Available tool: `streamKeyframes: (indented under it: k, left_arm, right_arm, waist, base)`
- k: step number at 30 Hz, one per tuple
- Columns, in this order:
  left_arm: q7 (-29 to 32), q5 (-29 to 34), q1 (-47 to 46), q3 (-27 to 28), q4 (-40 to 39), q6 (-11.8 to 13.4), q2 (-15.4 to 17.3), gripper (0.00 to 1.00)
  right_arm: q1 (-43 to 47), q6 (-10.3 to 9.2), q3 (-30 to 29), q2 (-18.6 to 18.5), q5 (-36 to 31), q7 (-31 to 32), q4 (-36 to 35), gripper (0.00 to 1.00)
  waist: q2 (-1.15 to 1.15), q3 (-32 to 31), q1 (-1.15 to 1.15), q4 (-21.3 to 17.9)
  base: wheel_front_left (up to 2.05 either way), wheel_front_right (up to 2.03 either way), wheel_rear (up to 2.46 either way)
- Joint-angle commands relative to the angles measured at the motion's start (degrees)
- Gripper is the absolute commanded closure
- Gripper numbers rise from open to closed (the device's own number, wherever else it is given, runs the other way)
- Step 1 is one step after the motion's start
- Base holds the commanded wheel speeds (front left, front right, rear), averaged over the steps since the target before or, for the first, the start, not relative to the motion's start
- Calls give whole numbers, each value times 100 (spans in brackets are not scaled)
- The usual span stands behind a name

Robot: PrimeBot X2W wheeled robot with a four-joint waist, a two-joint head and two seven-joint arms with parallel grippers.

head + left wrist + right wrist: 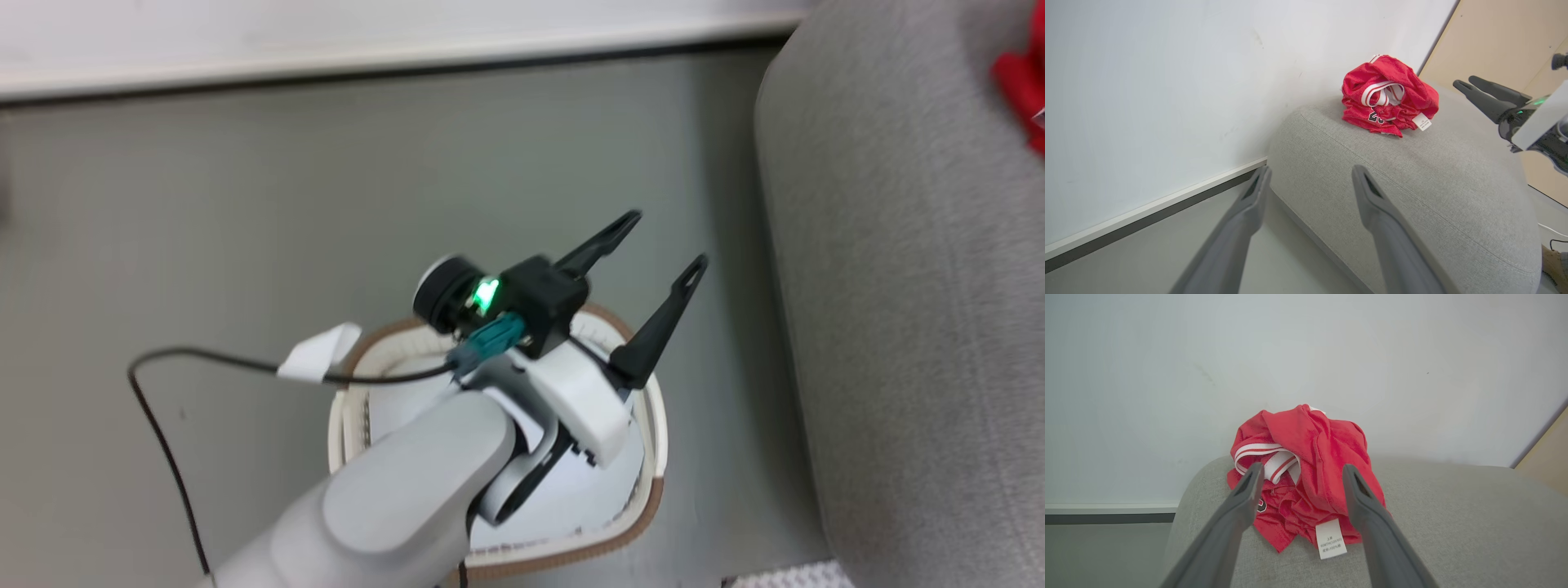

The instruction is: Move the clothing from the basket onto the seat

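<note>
The red clothing (pixel 1314 457) lies in a crumpled heap on the grey seat (pixel 1453 522), close by the white wall (pixel 1306 355). The right gripper (pixel 1302 468) hangs right in front of it, fingers spread wide and empty, the heap framed between them with its white label (pixel 1331 539) nearest. Over the basket (pixel 645 498) hovers the left gripper (pixel 665 239), fingers wide and empty too, pointed at the seat's edge, well apart from the clothing.
</note>
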Motion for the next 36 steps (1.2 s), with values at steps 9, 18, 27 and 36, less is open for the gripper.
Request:
streamKeyframes:
  k: [9, 18, 27, 36]
  left_arm:
    - [-447, -481, 1117, 261, 83, 254, 189, 0]
    - [-628, -855, 2343, 691, 307, 500, 665, 0]
    - [-669, -578, 3610, 1624, 171, 535, 1100, 0]
    - [-671, 238, 4801, 3228, 218, -139, 795, 0]
  right_arm:
    - [1796, -14, 244, 638, -371, 1, -1386, 0]
    - [3253, -13, 571, 1291, -401, 2, -2119, 0]
    - [3863, -13, 855, 1716, -567, 2, -2063, 0]
    - [3983, -13, 1069, 1802, -457, 2, -1815, 0]
  waist:
    - [0, -1540, 1, 456]
    - [0, -2641, 1, 1191]
    - [0, -3083, 1, 1326]
    - [0, -3276, 1, 1274]
  base:
    - [0, 0, 0]
    - [0, 0, 0]
    - [0, 0, 0]
    - [0, 0, 0]
